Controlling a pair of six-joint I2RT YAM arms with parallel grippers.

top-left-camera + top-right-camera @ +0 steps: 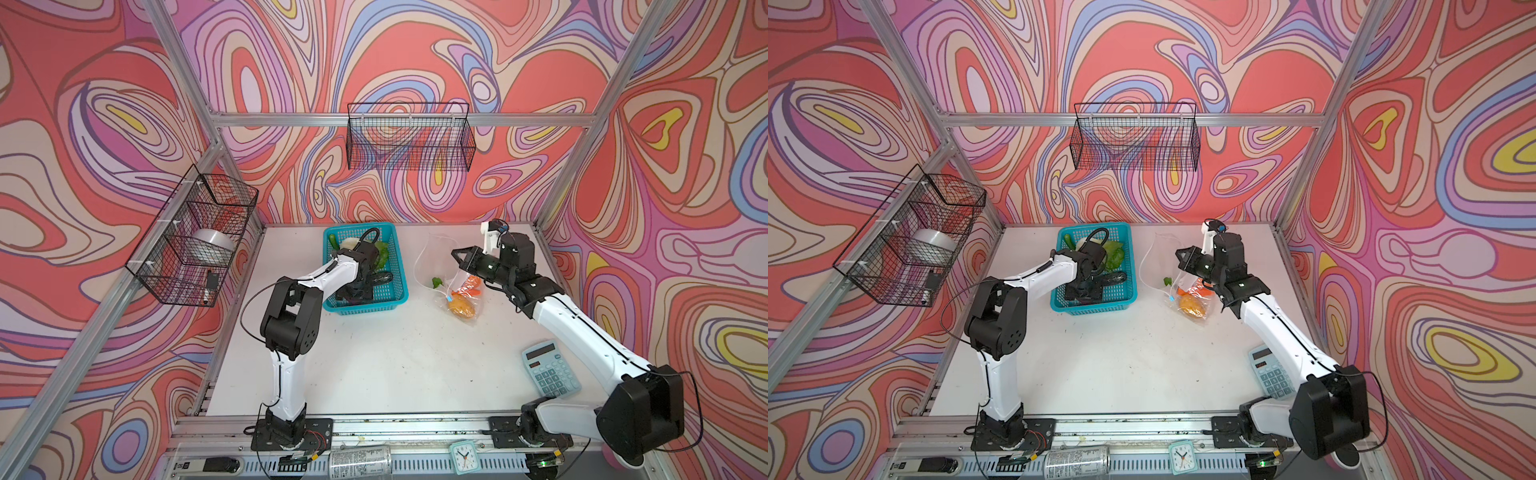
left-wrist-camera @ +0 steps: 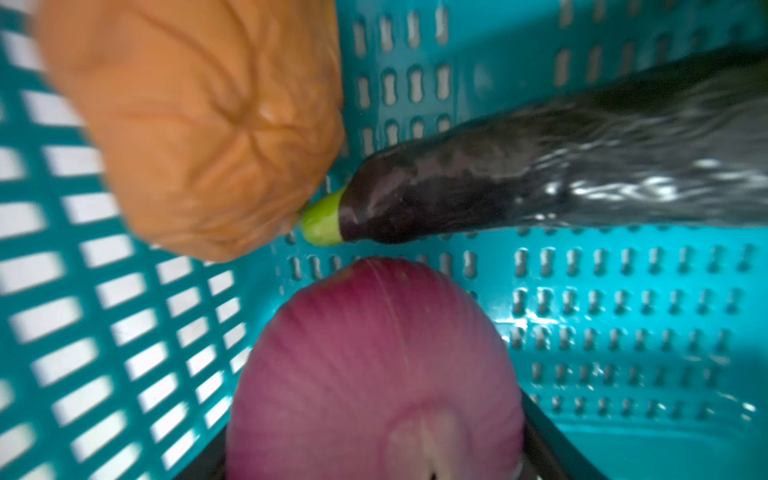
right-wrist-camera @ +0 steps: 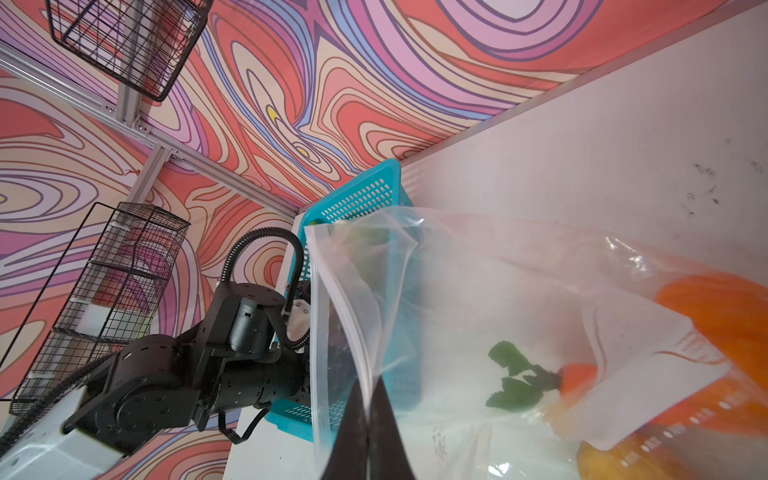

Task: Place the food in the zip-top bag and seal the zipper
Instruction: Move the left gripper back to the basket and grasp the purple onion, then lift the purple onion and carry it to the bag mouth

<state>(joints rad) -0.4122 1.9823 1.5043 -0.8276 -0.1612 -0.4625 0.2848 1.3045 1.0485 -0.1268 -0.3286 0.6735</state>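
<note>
- Our right claw [image 3: 369,415] is clenched on the mouth of the zip-top bag [image 3: 478,291], near the far edge of the tabletop [image 1: 374,365].
- Our left claw [image 1: 355,291] straddles the purple onion [image 2: 374,365] in the teal basket [image 1: 401,270]; we cannot tell whether it grips.

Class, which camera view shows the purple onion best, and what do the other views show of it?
The left wrist view: the purple onion fills the foreground, close and unobstructed, in the teal basket. In both top views the left arm largely hides it; the right wrist view shows no clear onion.
</note>
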